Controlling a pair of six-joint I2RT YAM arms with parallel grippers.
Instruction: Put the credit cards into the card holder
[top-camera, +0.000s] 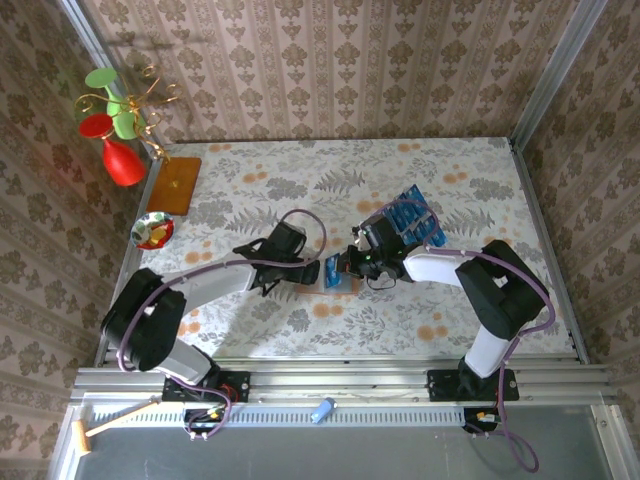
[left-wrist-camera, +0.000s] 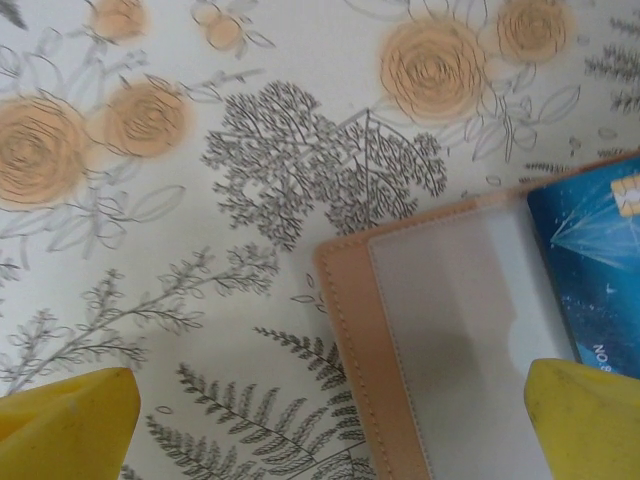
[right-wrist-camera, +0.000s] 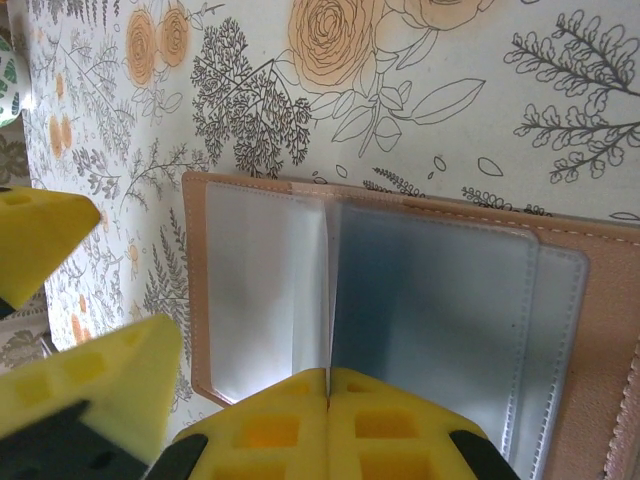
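Step in hand: judged as holding the card holder (right-wrist-camera: 420, 330) open on the surface (top-camera: 450, 180) so a card can go into a sleeve.
Right tool (right-wrist-camera: 328, 425): fingers pressed together, seemingly pinching a clear inner leaf of the holder at its edge; grip should stay light and low so the leaf does not tear or drag the holder.
Left tool (left-wrist-camera: 320, 425): spread wide, gripping nothing, one finger over bare surface, the other over the holder's near edge.
Advice: pin the left flap flat before any card is pushed in.
Credit cards (top-camera: 415, 222): blue stack behind the right arm, apart from the holder.
Left wrist view: one blue card (left-wrist-camera: 600, 270) lying on the holder's right half.
Right wrist view: the sleeve seam and pinch point, hidden from the top camera by the arms.
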